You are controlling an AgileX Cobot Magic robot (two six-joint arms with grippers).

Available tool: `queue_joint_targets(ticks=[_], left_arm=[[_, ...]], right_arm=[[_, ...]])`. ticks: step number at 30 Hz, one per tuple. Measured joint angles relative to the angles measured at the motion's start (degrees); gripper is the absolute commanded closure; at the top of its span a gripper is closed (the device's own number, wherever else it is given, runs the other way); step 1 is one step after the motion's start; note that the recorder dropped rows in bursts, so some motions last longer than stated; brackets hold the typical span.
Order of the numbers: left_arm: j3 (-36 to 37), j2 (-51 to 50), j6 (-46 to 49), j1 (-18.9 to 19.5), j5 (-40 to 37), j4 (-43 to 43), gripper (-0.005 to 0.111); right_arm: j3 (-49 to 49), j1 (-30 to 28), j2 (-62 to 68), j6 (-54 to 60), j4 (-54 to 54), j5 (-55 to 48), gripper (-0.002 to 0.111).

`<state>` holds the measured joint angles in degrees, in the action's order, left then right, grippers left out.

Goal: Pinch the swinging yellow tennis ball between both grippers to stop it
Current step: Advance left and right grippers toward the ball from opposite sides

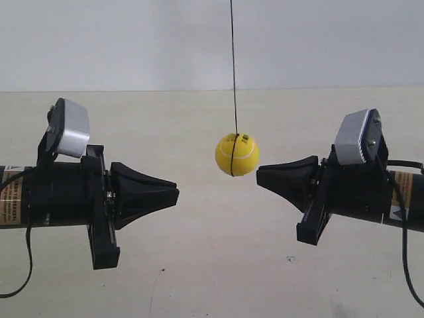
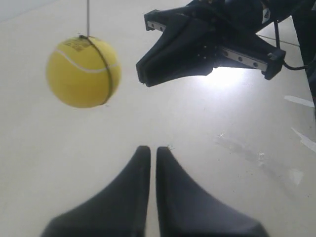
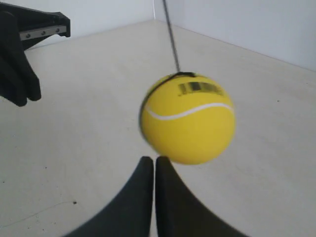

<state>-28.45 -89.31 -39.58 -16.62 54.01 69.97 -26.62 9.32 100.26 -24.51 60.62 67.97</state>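
Observation:
The yellow tennis ball (image 1: 237, 154) hangs on a black string (image 1: 232, 66) between the two arms. My right gripper (image 1: 258, 174), the arm at the exterior view's right, is shut with nothing between its jaws. Its tip sits right at the ball's side; contact cannot be told. In the right wrist view the blurred ball (image 3: 187, 118) with its barcode fills the space just beyond my right gripper (image 3: 154, 159). My left gripper (image 1: 177, 194) is shut and empty, a ball's width short of the ball and lower. In the left wrist view the ball (image 2: 83, 72) hangs apart from my left gripper (image 2: 153, 148).
A pale tabletop (image 1: 218, 265) lies under both arms, with a white wall (image 1: 132, 40) behind. The right gripper's body (image 2: 207, 44) faces the left wrist camera. Part of the left gripper's frame (image 3: 19, 54) shows in the right wrist view. Black cables trail from both arms.

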Motion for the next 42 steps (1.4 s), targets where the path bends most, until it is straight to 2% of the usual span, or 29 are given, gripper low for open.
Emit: queue_joint_targets(ticks=[4,12,42], left_arm=[[0.0,-0.29,0.62,-0.47,-0.56,-0.73,0.102],[0.0,-1.35,4.26,-0.47,-5.99,-5.0,0.102],[0.0,-2.98,10.39,-0.47,-4.04,-9.93,0.102]], right_arm=[[-0.22,1.95,0.0,1.11,0.09,0.0,0.108],[-0.61,2.05,0.0,1.57,-1.19,-2.67,0.108],[-1.12,2.63,0.11,2.0,-1.89,-2.6,0.108]])
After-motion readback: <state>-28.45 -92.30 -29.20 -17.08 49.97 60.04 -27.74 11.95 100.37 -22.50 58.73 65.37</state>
